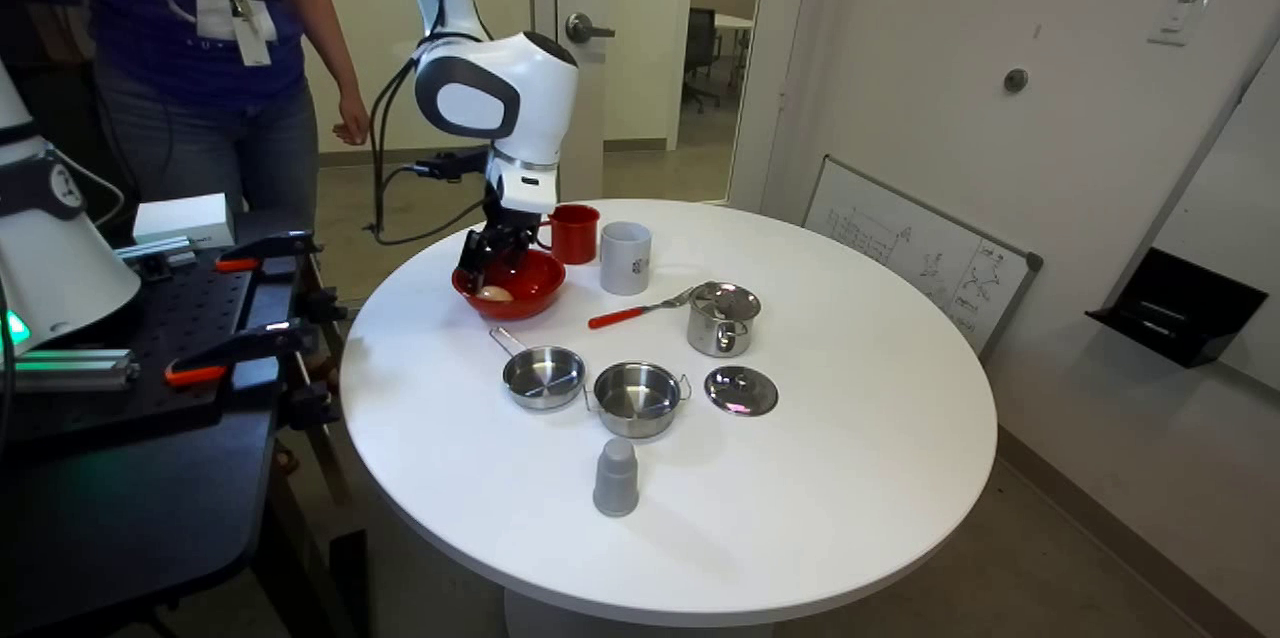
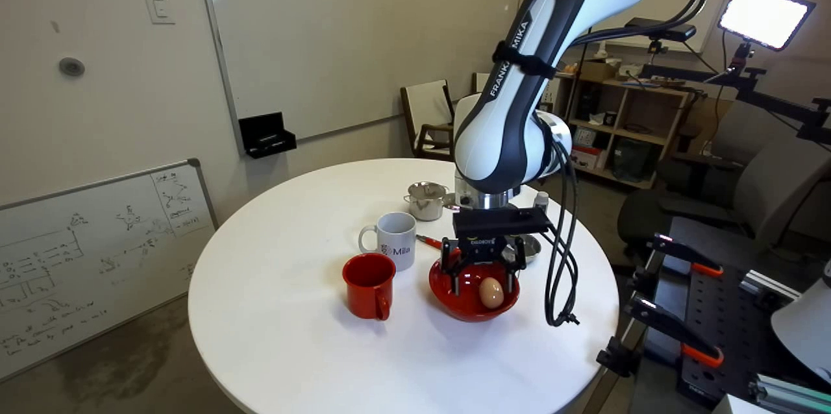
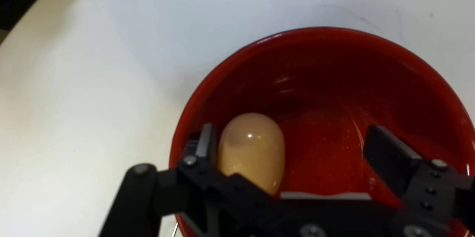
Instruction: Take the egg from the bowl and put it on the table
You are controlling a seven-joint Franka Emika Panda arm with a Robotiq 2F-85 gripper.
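In the wrist view my pincer (image 3: 291, 144) hangs with its fingers (image 3: 387, 155) spread wide, gripping nothing, over or into the red bowl (image 3: 326, 40); how deep I can't tell. The egg (image 3: 254, 144) lies inside, between the fingers but right beside one of them. I judge the spread is turned this way so I can squeeze across the egg's narrower width; off-centre, it may slide before both sides bear on it, and that near finger has scant room against the bowl's wall. In an exterior view the bowl sits near the edge of the white surface (image 1: 850, 478), the red mug (image 1: 575, 234) just beside it and the handle of the silver pan (image 1: 543, 378) pointing its way, so I'd rise straight up before travelling. In an exterior view the white mug (image 2: 397, 242) stands behind the red one, while bare surface spreads on the camera's side of mugs and bowl: likely my easiest setting-down place.
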